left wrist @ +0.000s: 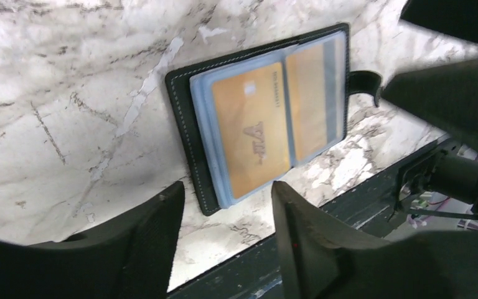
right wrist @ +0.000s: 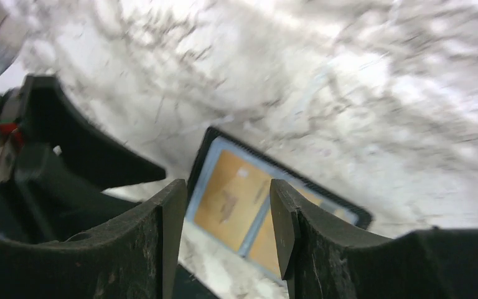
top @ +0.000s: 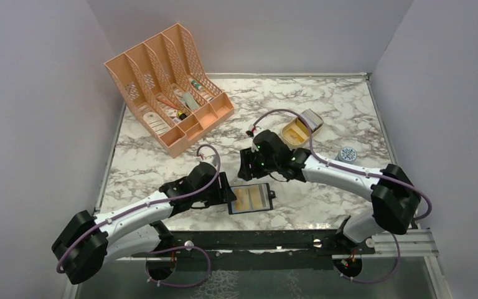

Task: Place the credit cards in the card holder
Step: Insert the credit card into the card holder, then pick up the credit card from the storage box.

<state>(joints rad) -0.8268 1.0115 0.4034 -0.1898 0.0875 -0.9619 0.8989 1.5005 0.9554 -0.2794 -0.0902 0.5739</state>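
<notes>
Card holder (top: 251, 199) lies open & flat on the marble surface (top: 323, 118) by the near edge, long axis left-right, w/ tan-orange credit cards (left wrist: 252, 134) in its clear sleeves. Left fingers (left wrist: 155, 237) are apart & empty just beside its left end, arm stretched low. Right fingers (right wrist: 162, 230) are also apart & empty, above its far edge, wrist pitched down
</notes>
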